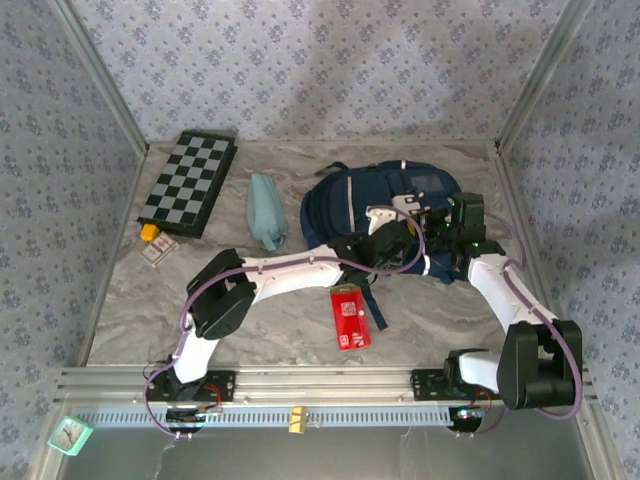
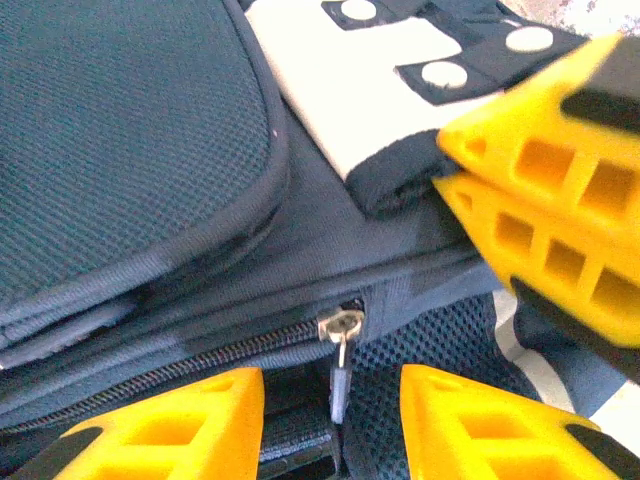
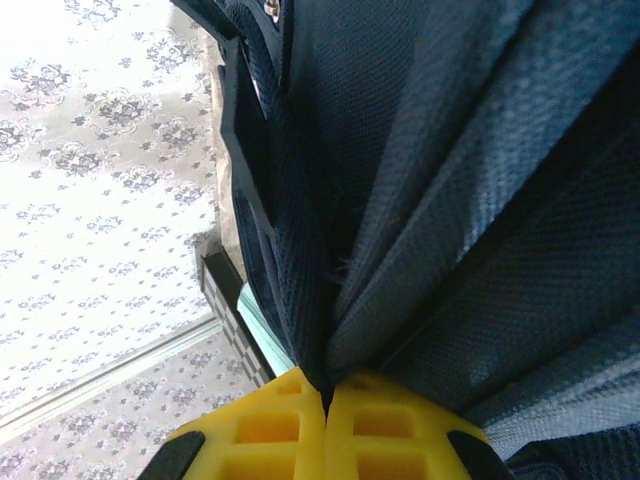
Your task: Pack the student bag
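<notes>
The student bag (image 1: 365, 200), navy with white patches, lies at the back middle of the table. My left gripper (image 1: 406, 236) hovers over the middle of its near side. In the left wrist view this gripper (image 2: 332, 374) is open, with the silver zipper slider (image 2: 342, 325) just ahead. The zipper's pull tab (image 2: 340, 392) hangs between the yellow fingers, touching neither. My right gripper (image 3: 327, 397) is shut on a fold of the bag's navy fabric (image 3: 450, 200) and holds it up. Its yellow fingers (image 2: 545, 215) pinch the bag beside a white patch (image 2: 390, 60).
A folded chessboard (image 1: 190, 183) lies at the back left, with small items (image 1: 155, 247) at its near end. A teal pencil case (image 1: 266, 210) lies left of the bag. A red packet (image 1: 350, 317) lies in front. A teal clock (image 1: 70, 432) sits beyond the front rail.
</notes>
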Controlling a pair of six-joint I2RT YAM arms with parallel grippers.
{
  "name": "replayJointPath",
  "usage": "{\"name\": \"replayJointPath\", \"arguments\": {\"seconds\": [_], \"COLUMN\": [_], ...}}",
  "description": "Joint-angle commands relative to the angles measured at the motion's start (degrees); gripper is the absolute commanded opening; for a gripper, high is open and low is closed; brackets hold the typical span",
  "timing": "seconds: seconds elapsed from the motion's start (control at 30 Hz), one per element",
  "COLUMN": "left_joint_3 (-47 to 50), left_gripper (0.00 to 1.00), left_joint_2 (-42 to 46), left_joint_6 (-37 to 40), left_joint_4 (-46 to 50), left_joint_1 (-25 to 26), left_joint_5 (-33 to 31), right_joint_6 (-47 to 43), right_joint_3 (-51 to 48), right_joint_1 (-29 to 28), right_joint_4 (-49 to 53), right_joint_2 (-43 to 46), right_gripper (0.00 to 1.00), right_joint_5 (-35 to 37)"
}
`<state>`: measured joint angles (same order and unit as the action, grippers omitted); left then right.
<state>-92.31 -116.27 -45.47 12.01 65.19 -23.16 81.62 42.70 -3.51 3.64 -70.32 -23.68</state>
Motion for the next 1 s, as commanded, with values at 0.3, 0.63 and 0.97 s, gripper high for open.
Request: {"name": "replayJointPath", "arguments": {"seconds": [0.3,0.63,0.97], "left_joint_3": [-5.7,-9.85,-14.76], "left_gripper": [0.38,0.36,0.24], "left_joint_2": [-4.93,-7.99,-11.53], "left_joint_6": [-4.42,-7.28,-3.81], "left_joint_4": [4.69,9.96,8.38], "left_joint_1": [-0.02,-0.24,-1.3], "left_joint_5": [0.04,-0.79,0.29], "right_joint_6": [-0.5,-0.44,-0.98], "right_joint_3": [3.2,3.19,2.57], "right_joint_1": [-0.23,-0.23,-0.4], "right_joint_4": [-3.0,-3.23,-3.11], "right_joint_2": [-2.08,-2.46,-2.33], "right_gripper": [0.0,0.0,0.0], "right_joint_5": [-2.51,-2.61,-2.67]}}
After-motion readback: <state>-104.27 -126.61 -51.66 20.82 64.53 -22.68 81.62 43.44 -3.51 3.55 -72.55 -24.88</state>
